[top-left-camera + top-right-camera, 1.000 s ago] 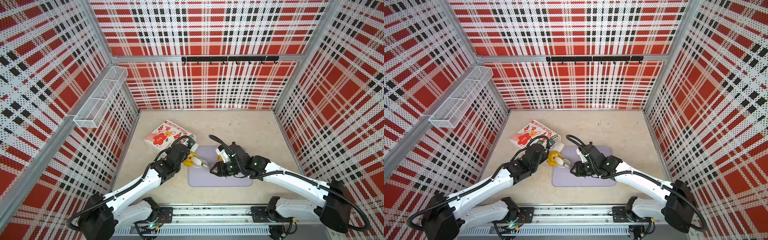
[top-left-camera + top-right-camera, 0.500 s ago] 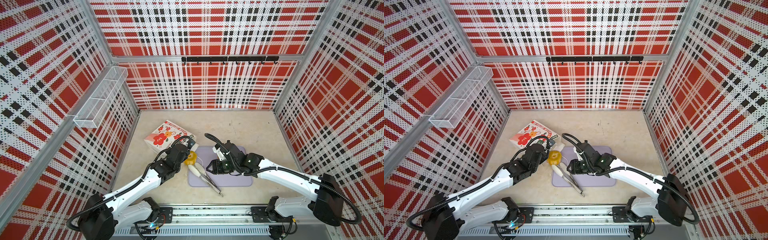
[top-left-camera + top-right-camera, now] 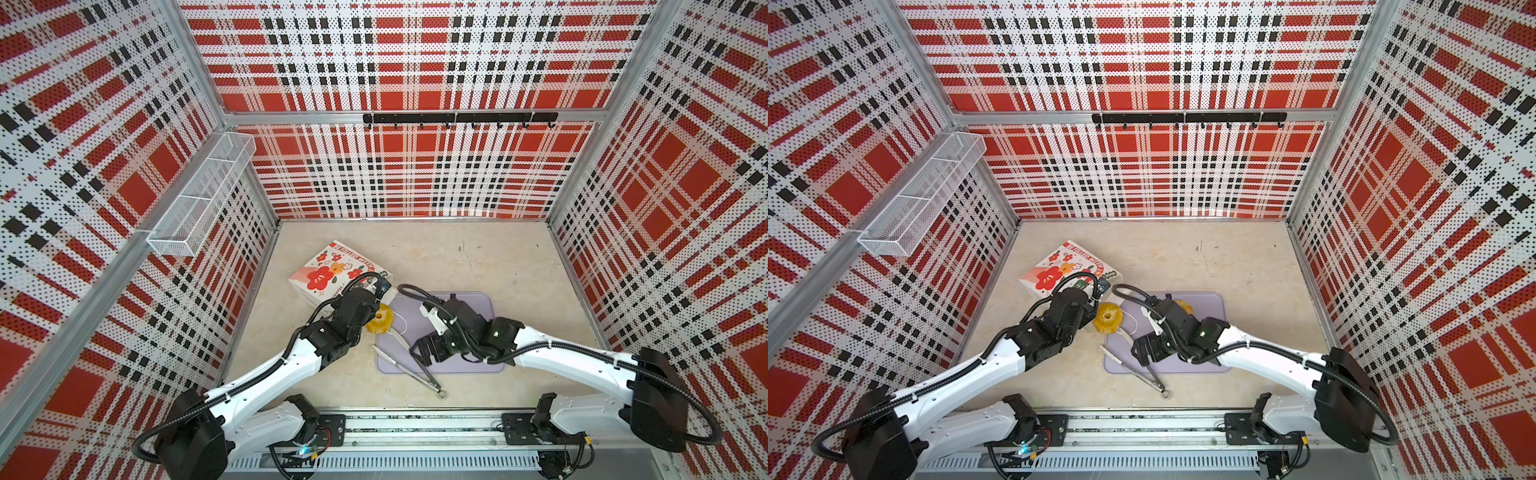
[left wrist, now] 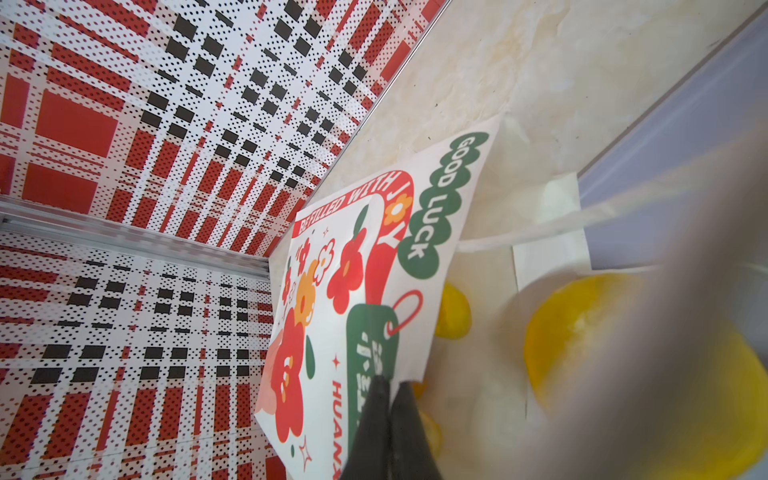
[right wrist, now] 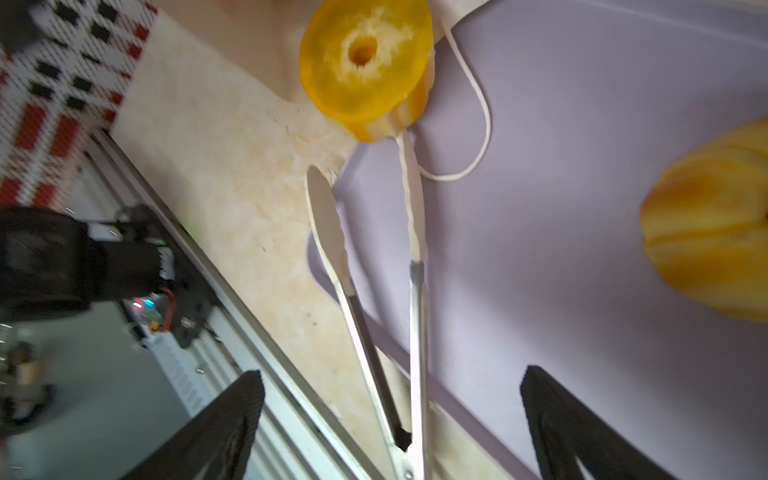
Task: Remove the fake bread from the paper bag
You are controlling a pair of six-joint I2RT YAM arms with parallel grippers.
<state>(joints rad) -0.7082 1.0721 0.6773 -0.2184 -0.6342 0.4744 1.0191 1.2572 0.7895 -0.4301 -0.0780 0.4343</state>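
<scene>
While the tongs lie nearest, across the tray's near-left corner, the right hand hangs spread above them. A ring bun sits at the tray's left edge, and another bun lies farther back on it. The left hand, pressed together, pinches the bag, which lies flat at far left on the counter with bread inside.

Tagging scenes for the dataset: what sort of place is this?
Most likely a lab data-collection cell: plaid perforated wall panels box in the tabletop, two robot arms sit on a front rail, and the props are staged, a toy ring bun and tongs.
</scene>
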